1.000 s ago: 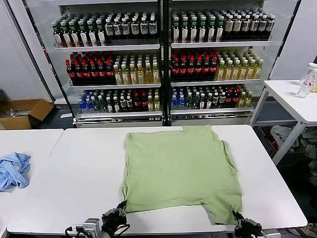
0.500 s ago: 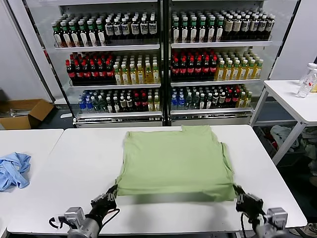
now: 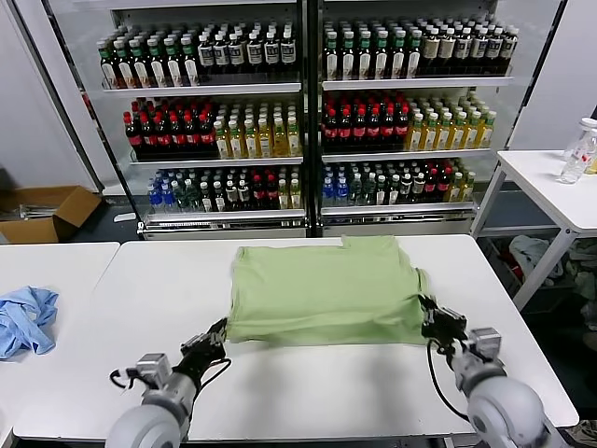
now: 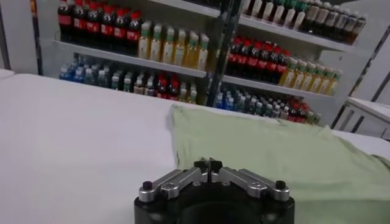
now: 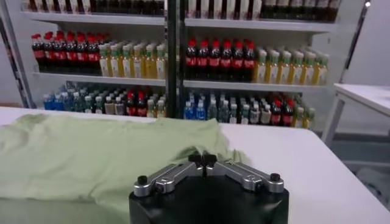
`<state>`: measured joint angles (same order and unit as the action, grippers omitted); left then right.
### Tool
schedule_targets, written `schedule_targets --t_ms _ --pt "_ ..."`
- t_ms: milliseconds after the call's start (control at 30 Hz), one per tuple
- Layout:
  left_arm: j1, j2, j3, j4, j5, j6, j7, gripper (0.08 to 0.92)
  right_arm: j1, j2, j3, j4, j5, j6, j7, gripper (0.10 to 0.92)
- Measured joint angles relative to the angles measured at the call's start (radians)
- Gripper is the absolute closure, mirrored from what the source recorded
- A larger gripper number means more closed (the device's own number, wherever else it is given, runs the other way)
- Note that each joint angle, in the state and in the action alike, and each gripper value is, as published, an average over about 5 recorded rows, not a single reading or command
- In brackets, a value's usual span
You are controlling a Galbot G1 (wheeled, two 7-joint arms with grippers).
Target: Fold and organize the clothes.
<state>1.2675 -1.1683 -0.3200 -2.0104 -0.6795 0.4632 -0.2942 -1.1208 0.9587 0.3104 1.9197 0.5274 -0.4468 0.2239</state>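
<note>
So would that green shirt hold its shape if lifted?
Probably not. The green shirt lies draped, its near edge doubled over between the left gripper and right gripper, so it looks floppy. It likely weighs little and sags.

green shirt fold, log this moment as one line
step: folding hem toward collar | left gripper: shut on green shirt | right gripper: shut on green shirt | surface: white table
</note>
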Motion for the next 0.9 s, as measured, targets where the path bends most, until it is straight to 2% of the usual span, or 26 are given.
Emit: schedule_targets --t_ms 100,167,400,667,833,900 --pt "-0.047 -0.006 0.030 0.046 0.008 -0.004 -0.003 0.903 0.024 0.005 -0.019 -0.019 -0.027 -0.013 -0.006 0.871" --pt "-0.070 -0.008 0.043 0.069 0.012 -0.005 -0.006 0.875 0.029 0.005 -0.026 -0.024 -0.042 -0.018 -0.010 0.812" --pt "-0.104 -0.003 0.055 0.102 0.030 -0.006 -0.022 0.676 -0.014 -0.001 0.003 -0.007 -0.070 -0.028 -0.019 0.612" --pt "-0.078 -0.002 0.054 0.104 0.057 -0.007 -0.028 0.450 -0.138 -0.003 0.120 0.043 -0.058 -0.055 -0.028 0.379" --pt "-0.072 -0.009 0.069 0.125 0.077 0.006 -0.033 0.303 -0.173 0.006 0.154 0.038 -0.038 -0.079 -0.028 0.257" --pt "-0.074 -0.012 0.076 0.137 0.084 0.012 -0.037 0.276 -0.174 0.011 0.156 0.028 -0.032 -0.086 -0.029 0.235"
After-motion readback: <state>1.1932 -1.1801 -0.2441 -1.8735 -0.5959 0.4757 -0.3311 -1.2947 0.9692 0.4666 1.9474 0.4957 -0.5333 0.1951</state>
